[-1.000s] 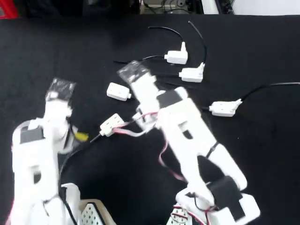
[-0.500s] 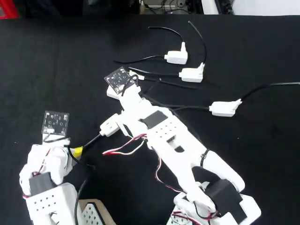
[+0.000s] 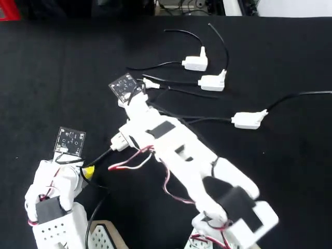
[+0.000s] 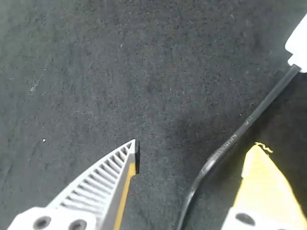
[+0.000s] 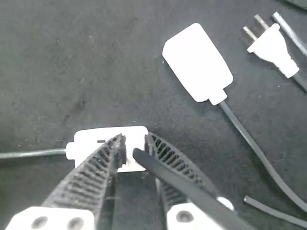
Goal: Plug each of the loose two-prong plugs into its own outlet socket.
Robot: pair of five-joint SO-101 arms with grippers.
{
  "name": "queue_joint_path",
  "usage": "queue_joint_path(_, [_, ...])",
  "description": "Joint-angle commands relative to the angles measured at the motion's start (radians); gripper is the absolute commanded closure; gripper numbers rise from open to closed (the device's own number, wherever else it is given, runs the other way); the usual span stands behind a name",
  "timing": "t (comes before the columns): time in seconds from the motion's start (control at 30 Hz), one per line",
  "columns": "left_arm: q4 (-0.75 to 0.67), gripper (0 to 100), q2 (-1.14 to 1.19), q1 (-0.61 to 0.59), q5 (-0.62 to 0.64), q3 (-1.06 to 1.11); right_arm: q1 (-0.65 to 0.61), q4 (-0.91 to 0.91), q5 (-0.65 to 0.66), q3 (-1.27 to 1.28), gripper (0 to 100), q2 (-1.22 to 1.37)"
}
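- High view: the black table (image 3: 52,62) carries everything. The right arm (image 3: 176,148) stretches from the near edge out to the table's middle, and the left arm (image 3: 54,192) sits folded at the near left corner.
- Right wrist view: 2 white socket blocks with black cords lie on the table. One is a far block (image 5: 197,62); the other is a near block (image 5: 86,143) directly under the right gripper (image 5: 133,139).
- The loose 2-prong plug (image 5: 271,43) lies just beyond the far block, apart from it and plugged into nothing.
- The step in hand looks like bringing the held plug to the near block's socket. To do it well, the gripper should come down with the plug's prongs in line with the block's slots. It should grip the plug firmly enough that it will not skid when it is pushed in.
- The right arm's fingers (image 5: 96,177) are closed, with their tips over the near block's edge. They hold a plug with a black cord, and I cannot tell whether they touch the block.
- The left gripper (image 4: 195,143) is empty, its 2 fingers (image 4: 112,167), 1 grey and 1 yellow, spread wide. A black cord (image 4: 249,118) runs along the table between them, close by the yellow one.
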Motion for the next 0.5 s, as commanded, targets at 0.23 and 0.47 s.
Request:
queue_joint_path(0.23, [-0.005, 65, -0.005, 0.007, -0.006, 0.012, -0.021, 0.063, 0.04, -0.061, 98.7, 0.019])
queue_joint_path(0.47, [-0.005, 65, -0.005, 0.007, -0.006, 0.013, -0.078, 0.054, 0.041, -0.01, 98.7, 0.065])
